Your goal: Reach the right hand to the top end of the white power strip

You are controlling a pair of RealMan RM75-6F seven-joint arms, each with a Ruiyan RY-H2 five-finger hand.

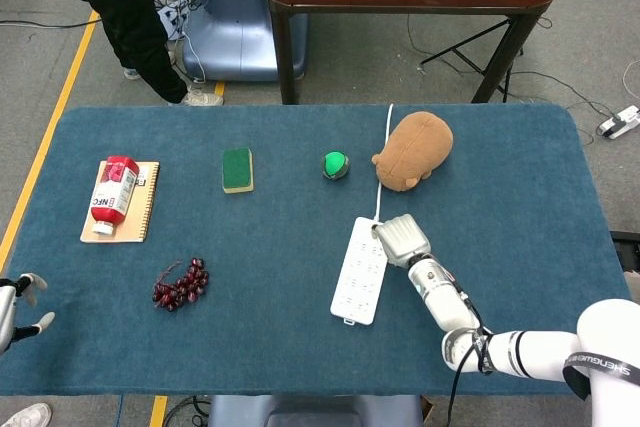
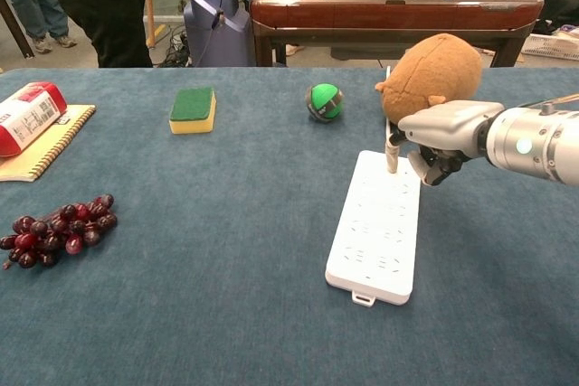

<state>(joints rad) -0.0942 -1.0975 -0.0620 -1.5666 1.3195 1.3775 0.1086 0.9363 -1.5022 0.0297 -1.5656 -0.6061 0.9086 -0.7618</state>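
Power strip: the white power strip [image 1: 361,269] [image 2: 377,224] lies flat on the blue counter [image 1: 280,347] [image 2: 226,314], right of centre, its long axis running roughly 12 to 6 o'clock, cord end at 12.
Right hand: the right hand [image 1: 402,240] [image 2: 441,137] sits at the strip's 12 o'clock end, on its right corner; one finger points down and meets the strip's top edge, the others are curled under. It holds nothing.
Cord: a white cord [image 1: 386,152] runs from the strip toward 12 o'clock.
Plush toy: a brown plush toy [image 1: 414,150] [image 2: 433,69] lies just beyond the hand at 12 o'clock.
Ball: a green ball [image 1: 336,165] [image 2: 324,102] sits at 11 o'clock of the strip.
Left hand: the left hand [image 1: 12,305] is at the counter's near left edge, well apart; whether it is wide or narrow cannot be told.
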